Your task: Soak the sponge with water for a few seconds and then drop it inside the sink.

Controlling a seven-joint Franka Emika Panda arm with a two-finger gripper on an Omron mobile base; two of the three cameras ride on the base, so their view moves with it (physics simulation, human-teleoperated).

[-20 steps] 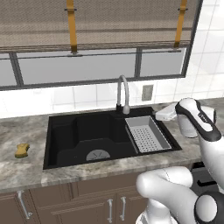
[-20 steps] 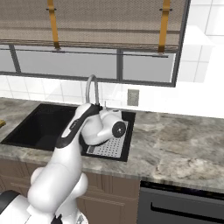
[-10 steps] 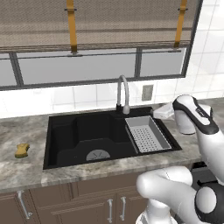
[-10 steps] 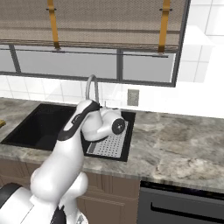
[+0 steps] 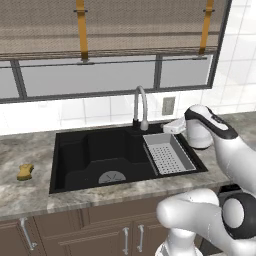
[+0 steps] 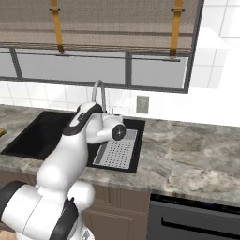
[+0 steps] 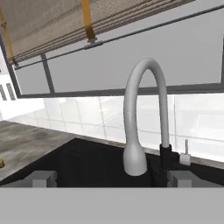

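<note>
Facing the curved faucet behind the sink, the gripper held its fingers apart and empty, likely lining up on the tap lever. The sponge lay on the counter, well left of the basin.

Home kitchen: black sink w/ faucet, stone counter, wood cabinets, tiled wall.

The faucet stands right ahead of my pincer; the sink lies open leftward, and the counter by the sponge looks unobstructed.
</note>
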